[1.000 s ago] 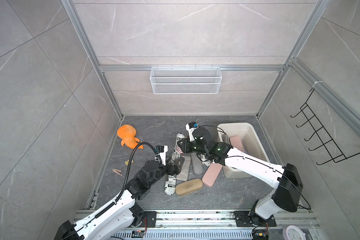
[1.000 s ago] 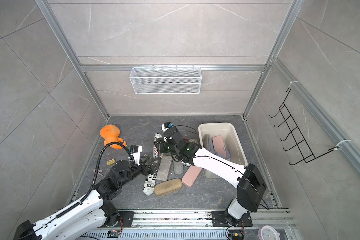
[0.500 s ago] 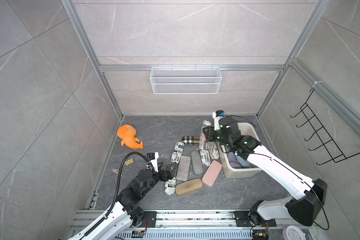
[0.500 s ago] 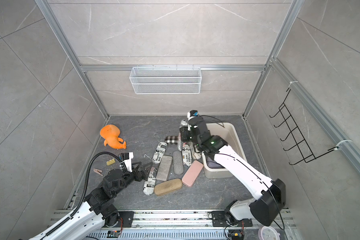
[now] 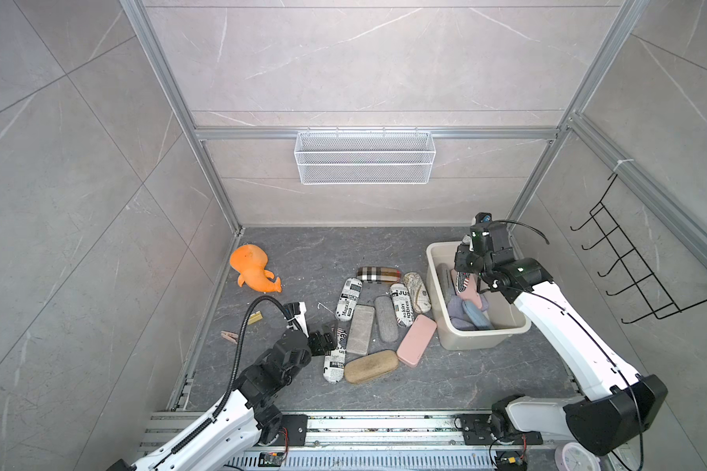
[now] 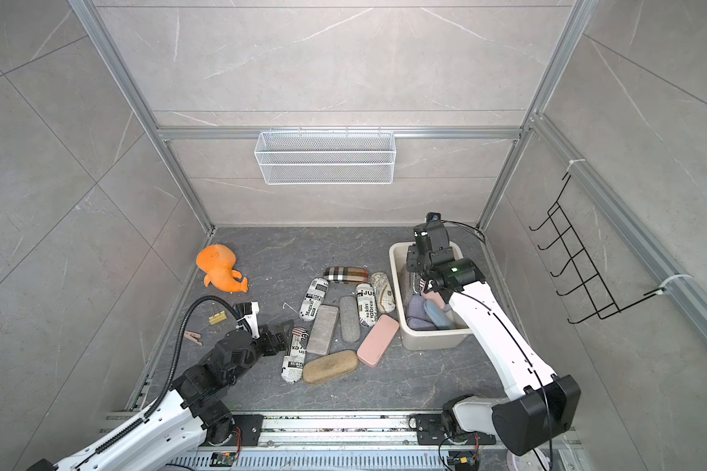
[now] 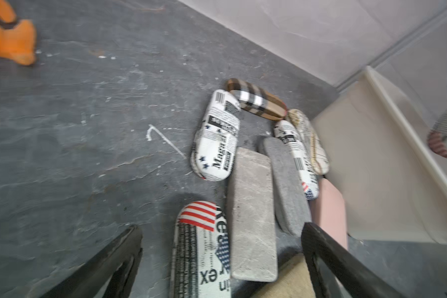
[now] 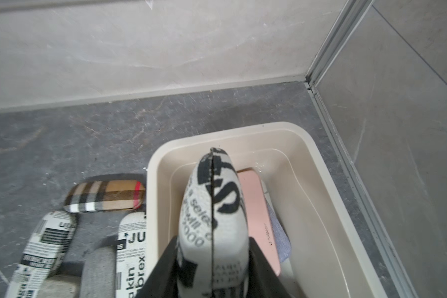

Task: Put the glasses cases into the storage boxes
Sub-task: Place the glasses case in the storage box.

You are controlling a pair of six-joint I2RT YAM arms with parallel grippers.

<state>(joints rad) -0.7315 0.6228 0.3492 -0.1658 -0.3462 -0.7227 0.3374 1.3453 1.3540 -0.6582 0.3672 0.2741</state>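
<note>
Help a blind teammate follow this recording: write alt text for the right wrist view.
The right gripper holds a newspaper-print glasses case over a cream storage tub, where a pink case already lies. On the dark floor beside the tub lie a plaid case, two newspaper-print cases and a grey case.

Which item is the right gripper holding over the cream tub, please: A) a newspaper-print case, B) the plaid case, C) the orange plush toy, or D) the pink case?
A: in the right wrist view, the right gripper has its jaws closed on a newspaper-print case above the cream tub.
</note>
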